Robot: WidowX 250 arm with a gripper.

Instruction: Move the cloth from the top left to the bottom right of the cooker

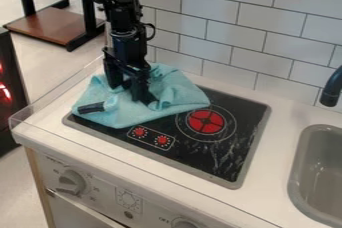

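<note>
The gripper (127,87) points down onto the light blue cloth (117,114), its two fingers spread apart with cloth showing between them. Bunched and folded, the cloth covers the top left part of the black cooker (224,154) and hangs over its left edge onto the counter. A small dark strip lies on the cloth's left front part. What the fingertips press on within the folds is hidden.
A red ringed burner (206,122) and two red knob marks lie right and front of the cloth. The grey sink (320,172) and a black faucet (332,88) stand at the right. White wall tiles (234,32) rise behind; a clear low guard (57,89) edges the left.
</note>
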